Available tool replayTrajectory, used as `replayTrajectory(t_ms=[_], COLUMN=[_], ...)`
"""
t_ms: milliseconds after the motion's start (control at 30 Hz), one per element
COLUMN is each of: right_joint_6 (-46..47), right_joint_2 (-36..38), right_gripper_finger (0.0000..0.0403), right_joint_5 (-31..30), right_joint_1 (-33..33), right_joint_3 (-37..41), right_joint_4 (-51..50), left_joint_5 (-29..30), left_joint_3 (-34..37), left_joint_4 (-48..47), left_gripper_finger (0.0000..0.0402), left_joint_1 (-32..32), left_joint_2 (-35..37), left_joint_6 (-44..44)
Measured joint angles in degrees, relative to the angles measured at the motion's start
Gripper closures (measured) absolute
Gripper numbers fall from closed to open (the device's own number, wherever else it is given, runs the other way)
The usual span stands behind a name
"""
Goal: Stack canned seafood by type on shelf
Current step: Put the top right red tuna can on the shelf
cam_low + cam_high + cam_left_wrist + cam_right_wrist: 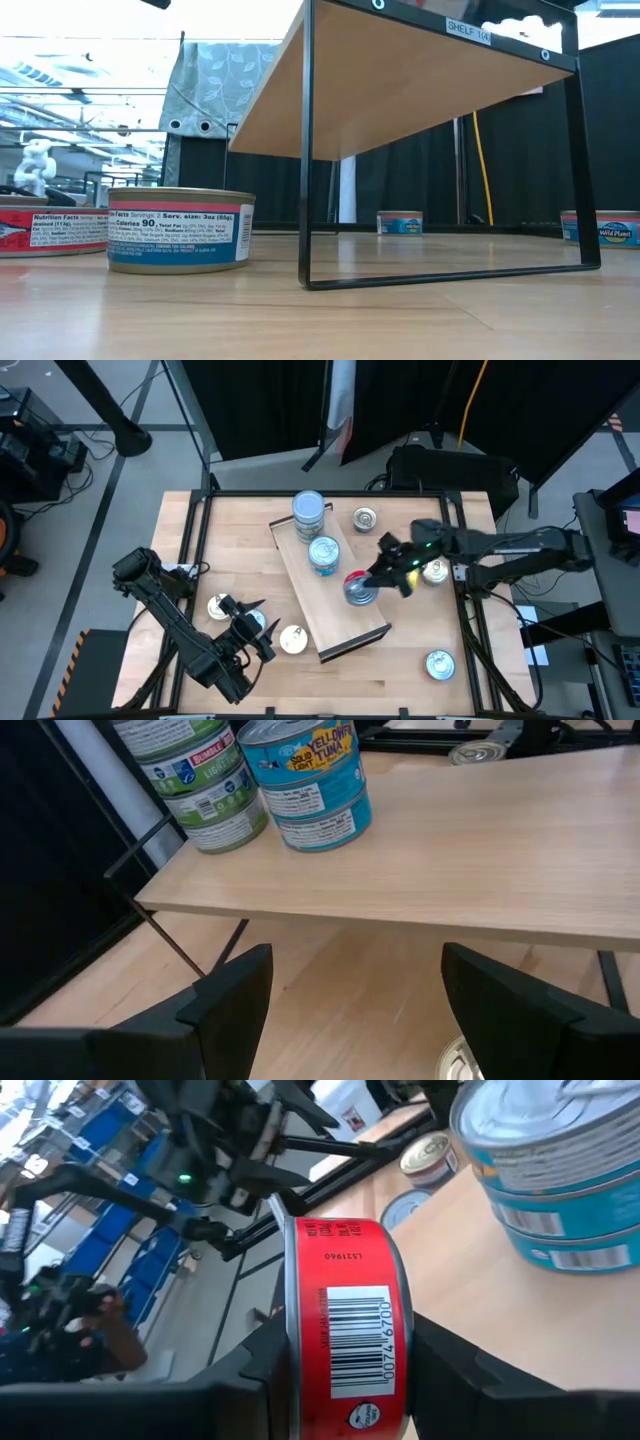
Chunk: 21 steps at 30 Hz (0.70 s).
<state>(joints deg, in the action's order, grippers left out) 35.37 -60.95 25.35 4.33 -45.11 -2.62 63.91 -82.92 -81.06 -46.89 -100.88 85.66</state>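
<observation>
The shelf (340,622) is a long light-wood board on dark legs, lying aslant mid-table. On its far end stand two stacks of canned seafood: a green-and-white one (308,512) and a blue one (323,555). My right gripper (372,582) is shut on a red can (345,1330) over the middle of the shelf. My left gripper (350,1010) hovers open at the near left, facing the shelf's long edge (400,915). Below it, loose cans (220,605) (292,639) rest flat on the table. My right gripper pinches the red can between its two fingers, one on each flat end (285,1340). The can is turned on edge, its barcoded wall (355,1335) facing the wrist camera. The fingers come about level from the table's right side. The can appears clear of the shelf top.
Other cans lie loose on the table: one at the far side (365,517), one under the right arm (435,571), one near right (440,663). A dark frame (200,550) rims the table. Low down, cans (180,230) (400,222) sit beside and beyond the shelf's legs (305,200).
</observation>
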Motion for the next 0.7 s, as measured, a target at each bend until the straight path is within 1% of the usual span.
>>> replayTrajectory(t_ms=[167, 333, 500, 600, 700], right_joint_6=[1.7, 2.55, 2.65, 1.88, -0.16], right_joint_2=[-7.71, -12.96, -15.58, -15.96, -16.22], right_gripper_finger=[0.0265, 0.0262, 0.0252, 0.0239, 0.0215], right_joint_5=[-3.11, -3.33, -3.37, -5.22, -8.43], right_joint_1=[-1.49, -1.3, -1.28, -1.29, -1.28], right_joint_3=[0.01, 0.01, 0.01, 0.01, -0.01], right_joint_4=[6.51, 9.46, 10.94, 11.23, 10.86], left_joint_5=[0.4, 0.44, 0.45, 0.45, 0.45], left_joint_3=[0.01, 0.01, 0.01, 0.01, 0.01], left_joint_4=[0.09, 0.0, 0.11, 0.11, 0.13], left_gripper_finger=[0.0112, 0.0112, 0.0112, 0.0112, 0.0112], left_joint_1=[0.0, 0.0, 0.0, 0.07, 0.07], left_joint_2=[0.0, 0.0, 0.0, 0.0, 0.0], left_joint_6=[-0.74, -1.04, -2.22, -2.22, -2.32])
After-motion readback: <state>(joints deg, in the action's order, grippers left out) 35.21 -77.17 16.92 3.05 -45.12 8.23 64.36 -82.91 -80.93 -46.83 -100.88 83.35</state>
